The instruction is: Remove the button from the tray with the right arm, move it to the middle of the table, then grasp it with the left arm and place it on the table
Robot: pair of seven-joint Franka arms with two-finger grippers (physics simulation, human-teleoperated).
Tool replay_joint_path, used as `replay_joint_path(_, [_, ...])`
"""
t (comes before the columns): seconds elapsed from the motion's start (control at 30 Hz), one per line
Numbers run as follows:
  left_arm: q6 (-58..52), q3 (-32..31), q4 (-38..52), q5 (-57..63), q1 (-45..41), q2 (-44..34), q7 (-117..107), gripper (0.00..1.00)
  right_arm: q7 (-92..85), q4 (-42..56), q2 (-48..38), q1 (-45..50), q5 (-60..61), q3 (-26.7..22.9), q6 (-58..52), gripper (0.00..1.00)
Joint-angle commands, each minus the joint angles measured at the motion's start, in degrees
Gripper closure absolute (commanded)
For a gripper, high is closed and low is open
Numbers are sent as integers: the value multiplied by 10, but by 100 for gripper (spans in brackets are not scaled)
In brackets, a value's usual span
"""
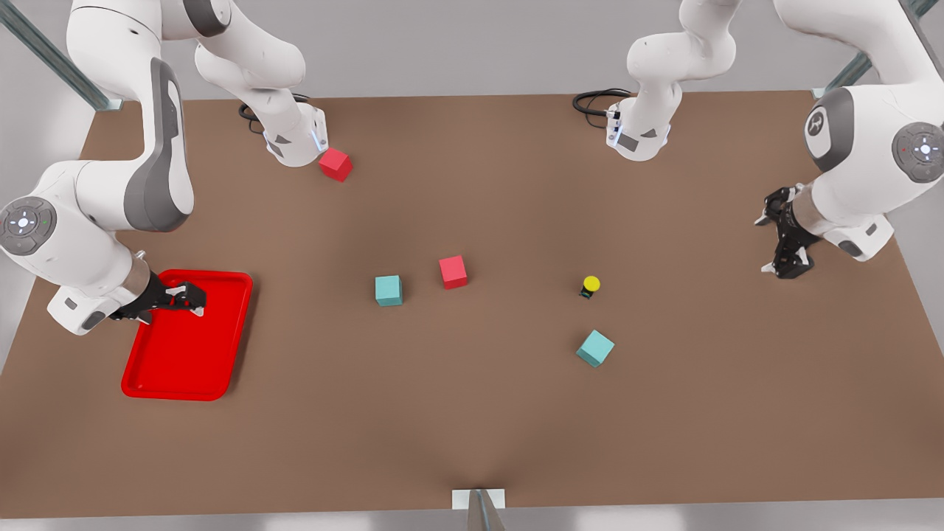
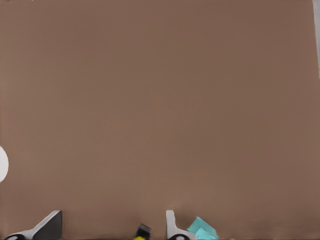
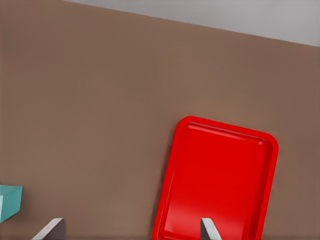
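The button (image 1: 590, 286) stands on the brown counter (image 1: 472, 413), at about three o'clock from the middle, a teal cube (image 1: 594, 348) just beside it at six o'clock. The left gripper (image 1: 786, 251) hangs wide and empty toward three o'clock. The right gripper (image 1: 188, 299), also wide, hovers over the red tray (image 1: 184, 361) at nine o'clock.

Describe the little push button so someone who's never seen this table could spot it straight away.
Start at the brown table and look toward the front view's right, between the red cube near the middle and the left gripper. The button stands there, just above a teal cube. It is smaller than any cube, with a black body and round yellow cap.
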Motion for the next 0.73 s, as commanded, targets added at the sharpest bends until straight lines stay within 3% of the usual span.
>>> replay_joint_path(0.0, [24,1,17,-39,-8,21,825,0,-2,0,-1,0,1,0,0,0])
replay_joint_path(0.17, [24,1,48,-29,-17,55,830,0,-1,0,-1,-1,2,0,0,0])
replay_joint_path(0.7, [25,-1,51,-29,-17,56,826,0,1,0,3,-2,3,0,1,0])
